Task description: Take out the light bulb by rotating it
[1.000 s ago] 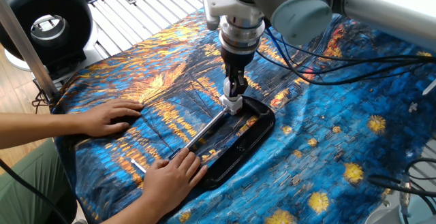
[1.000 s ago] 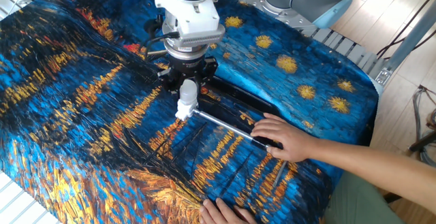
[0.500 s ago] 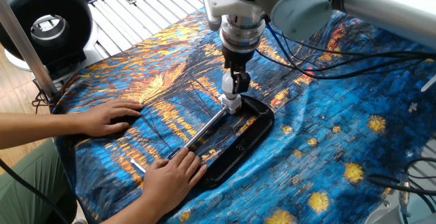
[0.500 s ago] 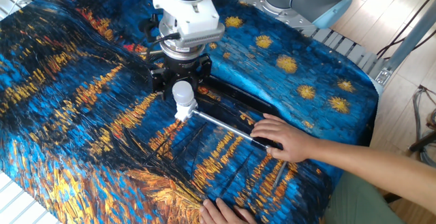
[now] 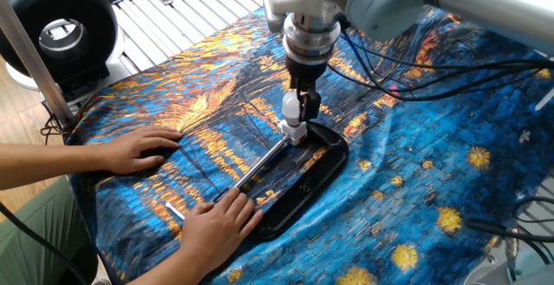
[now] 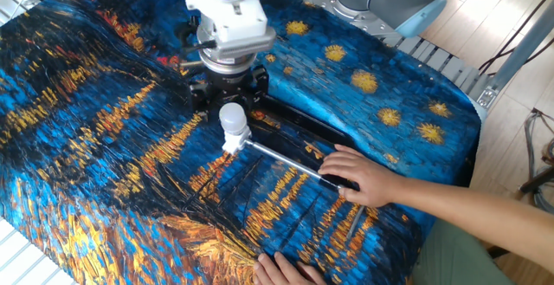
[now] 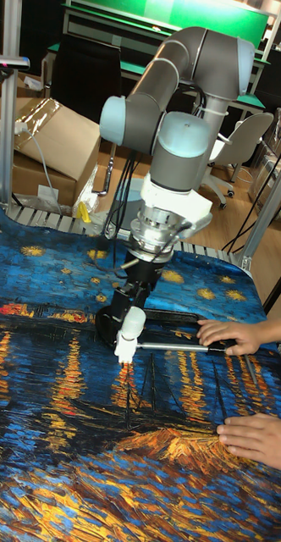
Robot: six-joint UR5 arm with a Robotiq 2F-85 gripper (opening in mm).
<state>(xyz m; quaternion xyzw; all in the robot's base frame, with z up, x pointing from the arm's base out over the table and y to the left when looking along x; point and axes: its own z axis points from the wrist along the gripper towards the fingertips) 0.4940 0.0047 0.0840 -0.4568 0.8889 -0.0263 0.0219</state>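
The gripper point(image 6: 227, 94) had lifted up and let go of the light bulb point(image 6: 233, 121). Its fingers stood open, holding nothing, just above the bulb. The big blue and gold cloth point(image 6: 95, 138) covered the table. The bulb sat upright in the white socket point(image 6: 234, 143) on a metal rod point(image 6: 281, 158), over the black tray point(image 5: 322, 165). A person's hand point(image 6: 359, 174) pressed on the rod, away from the bulb.

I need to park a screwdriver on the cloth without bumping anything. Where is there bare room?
Free: the starry stretch of cloth right of the black tray. Crowded: around the light bulb, the gripper, the metal rod and the person's hands.
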